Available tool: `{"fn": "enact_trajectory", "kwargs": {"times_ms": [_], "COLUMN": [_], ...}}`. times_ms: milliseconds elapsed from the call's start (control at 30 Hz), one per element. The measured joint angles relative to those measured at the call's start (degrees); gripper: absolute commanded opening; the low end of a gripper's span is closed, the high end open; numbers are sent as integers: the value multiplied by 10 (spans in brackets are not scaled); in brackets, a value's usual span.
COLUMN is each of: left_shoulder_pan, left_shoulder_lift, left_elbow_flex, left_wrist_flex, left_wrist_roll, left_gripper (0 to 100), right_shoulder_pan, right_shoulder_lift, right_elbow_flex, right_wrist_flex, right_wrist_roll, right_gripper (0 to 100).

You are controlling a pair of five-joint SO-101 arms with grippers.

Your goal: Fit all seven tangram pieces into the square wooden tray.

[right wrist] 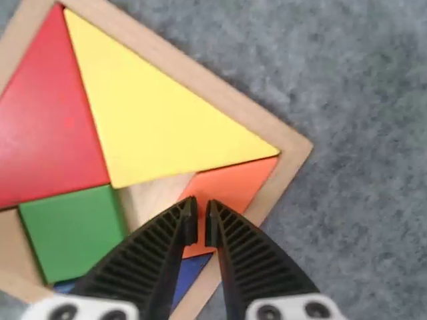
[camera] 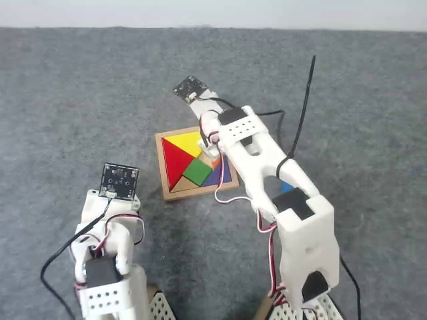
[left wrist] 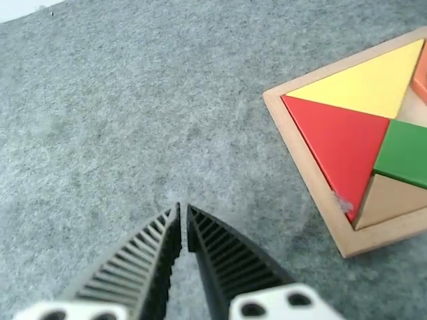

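Note:
The square wooden tray [camera: 162, 167] lies mid-table. In it are a yellow triangle [right wrist: 153, 113], a red triangle [right wrist: 47, 127], a green square [right wrist: 70, 230], an orange parallelogram [right wrist: 233, 183], a blue piece [right wrist: 193, 270] and a pale wooden triangle [left wrist: 393, 200]. A bare patch of tray floor [right wrist: 150, 197] shows between yellow, green and orange. My right gripper [right wrist: 200, 208] hangs shut just above the orange parallelogram, holding nothing. My left gripper [left wrist: 181, 215] is shut over bare carpet, well short of the tray's rim [left wrist: 307, 193].
Grey carpet covers the table all around the tray. The right arm [camera: 267, 167] stretches over the tray's right side and hides it. The left arm [camera: 110, 227] stays at the front left. A bit of blue [camera: 287, 187] shows under the right arm.

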Motion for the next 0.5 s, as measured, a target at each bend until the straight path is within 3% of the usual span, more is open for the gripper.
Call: {"fn": "enact_trajectory", "kwargs": {"times_ms": [267,500], "left_shoulder_pan": [0,0], "left_shoulder_lift": [0,0], "left_elbow_flex": [0,0], "left_wrist_flex": [0,0], "left_wrist_roll": [0,0], "left_gripper": [14,14], "right_shoulder_pan": [14,120], "right_shoulder_lift": [-63,-259], "right_elbow_flex": [-10,18], "right_wrist_flex": [105,251], "right_wrist_roll": [0,84], "right_gripper": [41,44]}}
